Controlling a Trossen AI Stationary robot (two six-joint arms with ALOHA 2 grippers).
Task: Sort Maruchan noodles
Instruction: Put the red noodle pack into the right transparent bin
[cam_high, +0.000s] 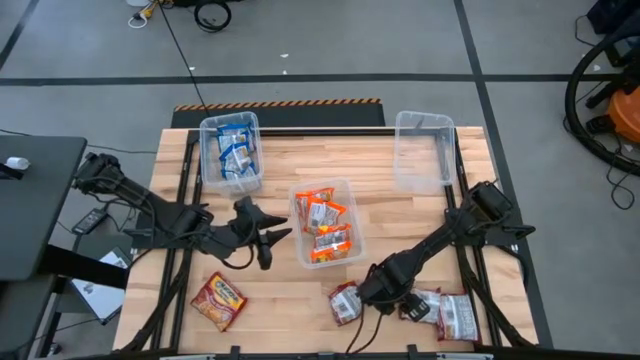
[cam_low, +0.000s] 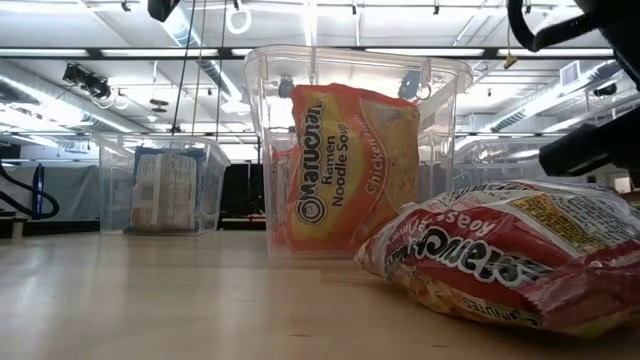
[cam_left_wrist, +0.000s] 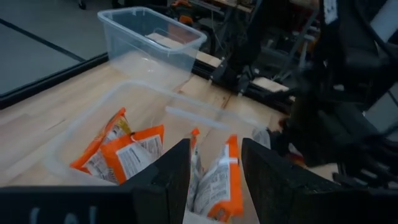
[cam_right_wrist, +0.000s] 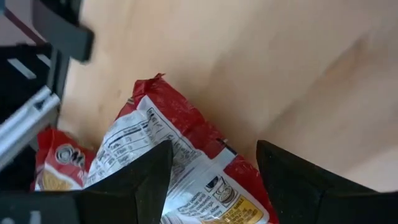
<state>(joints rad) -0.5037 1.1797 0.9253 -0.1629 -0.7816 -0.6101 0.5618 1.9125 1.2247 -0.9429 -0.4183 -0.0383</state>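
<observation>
You see a pale, smooth, matt wooden tabletop (cam_high: 400, 225) with visible plank grain. The three rectangular bins (cam_high: 420, 150) are clear, glossy plastic. The flat red, orange and blue ramen packets (cam_low: 520, 260) are crinkly, shiny plastic film. The left pincer (cam_left_wrist: 214, 177) has matt black fingers.

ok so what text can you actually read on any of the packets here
"Maruchan Ramen Noodle Soup", then "Chicken": upright orange crinkly plastic packet in the middle clear plastic bin.
Dark red packet lying in front: upside-down logo, still readable as "Maruchan".
Nutrition label on the dark red packet under the right claw: too small.
</observation>
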